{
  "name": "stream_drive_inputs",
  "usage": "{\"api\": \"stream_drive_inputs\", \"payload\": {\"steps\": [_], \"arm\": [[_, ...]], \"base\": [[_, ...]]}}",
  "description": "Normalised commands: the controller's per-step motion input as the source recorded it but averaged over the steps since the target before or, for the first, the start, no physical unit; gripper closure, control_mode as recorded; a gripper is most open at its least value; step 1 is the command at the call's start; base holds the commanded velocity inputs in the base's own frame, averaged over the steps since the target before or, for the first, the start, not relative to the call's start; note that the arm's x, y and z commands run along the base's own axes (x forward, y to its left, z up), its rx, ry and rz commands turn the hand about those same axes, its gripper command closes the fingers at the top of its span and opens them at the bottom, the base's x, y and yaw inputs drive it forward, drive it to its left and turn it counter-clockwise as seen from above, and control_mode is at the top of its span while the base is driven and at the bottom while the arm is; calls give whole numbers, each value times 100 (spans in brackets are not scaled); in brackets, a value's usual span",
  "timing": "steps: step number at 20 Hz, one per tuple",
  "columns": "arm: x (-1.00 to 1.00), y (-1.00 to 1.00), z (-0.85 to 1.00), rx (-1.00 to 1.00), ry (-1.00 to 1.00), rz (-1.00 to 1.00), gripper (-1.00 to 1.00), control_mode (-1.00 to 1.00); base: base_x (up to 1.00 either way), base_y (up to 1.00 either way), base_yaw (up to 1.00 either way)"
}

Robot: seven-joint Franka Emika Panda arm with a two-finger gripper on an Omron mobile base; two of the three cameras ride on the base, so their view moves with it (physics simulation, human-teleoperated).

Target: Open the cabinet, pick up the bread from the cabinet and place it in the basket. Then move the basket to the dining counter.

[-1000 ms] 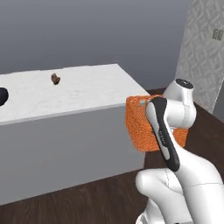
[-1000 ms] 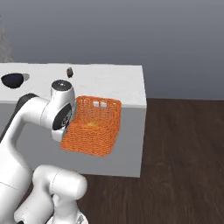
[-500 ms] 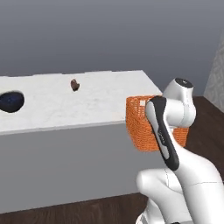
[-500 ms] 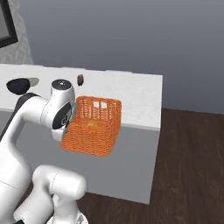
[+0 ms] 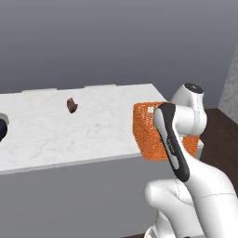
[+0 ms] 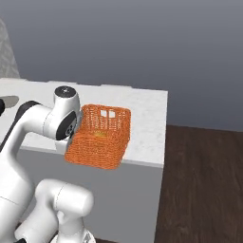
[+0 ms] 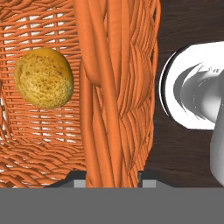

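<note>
I count one bright orange woven rectangular basket (image 6: 98, 137), one rounded golden-orange bread lump (image 7: 43, 78), one small dark brown lump (image 5: 71, 105), one white marble-veined counter (image 5: 56, 135).

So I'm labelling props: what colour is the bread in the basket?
Golden-yellow with brown speckles; the bread shows best in the hand view, inside the orange basket.

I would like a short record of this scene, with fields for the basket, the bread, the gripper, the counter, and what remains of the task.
basket: orange woven basket, held up at the dining counter's near edge
bread: golden lump lying inside the basket
gripper: gripper shut on the basket's rim
dining counter: white marble top, grey wall behind
other items: small dark brown lump on the counter
task remaining: basket not yet set down on the counter
</note>
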Motion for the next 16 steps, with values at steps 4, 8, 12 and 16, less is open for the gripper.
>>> {"api": "stream_drive_inputs", "payload": {"steps": [4,8,12,16], "arm": [[0,0,0,0,0,0,100,100],[0,0,0,0,0,0,100,100],[0,0,0,0,0,0,100,100],[0,0,0,0,0,0,100,100]], "base": [[38,0,0],[50,0,0],[39,0,0],[36,0,0]]}}
